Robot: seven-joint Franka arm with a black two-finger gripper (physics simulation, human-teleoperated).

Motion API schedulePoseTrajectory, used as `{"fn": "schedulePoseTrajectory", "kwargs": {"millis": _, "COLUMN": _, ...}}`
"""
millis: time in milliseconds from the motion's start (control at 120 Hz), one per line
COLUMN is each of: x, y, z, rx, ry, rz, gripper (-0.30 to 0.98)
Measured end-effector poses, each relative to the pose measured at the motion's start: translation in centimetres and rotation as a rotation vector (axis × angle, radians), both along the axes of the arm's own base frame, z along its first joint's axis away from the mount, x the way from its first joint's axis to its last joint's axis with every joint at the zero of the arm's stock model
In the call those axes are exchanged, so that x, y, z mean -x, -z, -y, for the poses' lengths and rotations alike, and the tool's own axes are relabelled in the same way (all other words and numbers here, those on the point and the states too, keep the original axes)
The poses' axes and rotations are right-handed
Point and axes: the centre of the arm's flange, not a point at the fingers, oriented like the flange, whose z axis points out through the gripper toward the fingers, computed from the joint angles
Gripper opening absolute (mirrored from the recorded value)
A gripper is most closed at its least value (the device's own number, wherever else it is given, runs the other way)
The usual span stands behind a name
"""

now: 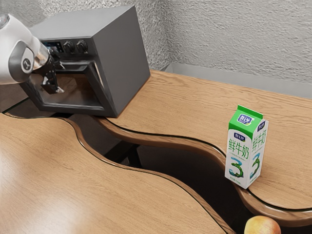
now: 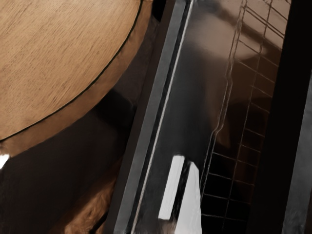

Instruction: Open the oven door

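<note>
The oven door point(image 1: 80, 92) is at the front of the boxy grey oven point(image 1: 122, 58), toward the exterior view's upper left; its dark, glossy pane sits in a dark frame, and a thin wire rack point(image 2: 251, 100) is visible through it. The gripper point(image 1: 57, 90) is in front of the pane; how far open it is, and whether it has hold of anything, cannot be told. Two round black knobs point(image 1: 75, 47) are above the door. The white arm point(image 1: 17, 56) obstructs part of the oven's front. The oven stands on a wood-grained table point(image 1: 190, 107) with a wavy, dark gap point(image 1: 161, 153) across it. Behind are rough grey walls point(image 1: 219, 39). A green-and-white milk carton point(image 1: 243, 151) stands upright beside the gap, well apart from the oven, with a yellowish round fruit point(image 1: 262, 225) near it.
</note>
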Motion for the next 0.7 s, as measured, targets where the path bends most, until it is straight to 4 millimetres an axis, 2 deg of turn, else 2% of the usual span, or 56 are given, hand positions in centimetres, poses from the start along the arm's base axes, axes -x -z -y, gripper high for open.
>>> {"fn": "schedulePoseTrajectory", "kwargs": {"millis": 142, "x": 4.2, "y": -0.5, "z": 2.9, "rx": -0.019, "ry": -0.025, "rz": -0.028, "gripper": 0.68}}
{"fn": "schedulePoseTrajectory", "kwargs": {"millis": 233, "x": 7.8, "y": -0.9, "z": 4.0, "rx": -0.014, "ry": -0.068, "rz": -0.024, "gripper": 0.68}}
{"fn": "schedulePoseTrajectory", "kwargs": {"millis": 317, "x": 11.6, "y": -2.9, "z": 4.9, "rx": -0.031, "ry": -0.118, "rz": 0.006, "gripper": 0.68}}
{"fn": "schedulePoseTrajectory", "kwargs": {"millis": 367, "x": 12.7, "y": -4.3, "z": 5.9, "rx": -0.037, "ry": -0.133, "rz": 0.026, "gripper": 0.68}}
{"fn": "schedulePoseTrajectory", "kwargs": {"millis": 400, "x": 12.1, "y": -6.2, "z": 9.5, "rx": -0.024, "ry": -0.098, "rz": 0.040, "gripper": 0.68}}
{"fn": "schedulePoseTrajectory", "kwargs": {"millis": 417, "x": 11.3, "y": -7.2, "z": 12.4, "rx": -0.011, "ry": -0.062, "rz": 0.041, "gripper": 0.68}}
{"fn": "schedulePoseTrajectory", "kwargs": {"millis": 475, "x": 8.5, "y": -10.3, "z": 24.4, "rx": 0.062, "ry": 0.101, "rz": 0.018, "gripper": 0.68}}
{"fn": "schedulePoseTrajectory", "kwargs": {"millis": 492, "x": 8.2, "y": -10.6, "z": 26.9, "rx": 0.096, "ry": 0.131, "rz": 0.001, "gripper": 0.68}}
{"fn": "schedulePoseTrajectory", "kwargs": {"millis": 517, "x": 8.0, "y": -10.5, "z": 29.5, "rx": 0.148, "ry": 0.156, "rz": -0.031, "gripper": 0.68}}
{"fn": "schedulePoseTrajectory", "kwargs": {"millis": 575, "x": 7.9, "y": -9.5, "z": 32.9, "rx": 0.243, "ry": 0.171, "rz": -0.117, "gripper": 0.69}}
{"fn": "schedulePoseTrajectory", "kwargs": {"millis": 700, "x": 8.6, "y": -7.5, "z": 35.3, "rx": 0.329, "ry": 0.118, "rz": -0.263, "gripper": 0.69}}
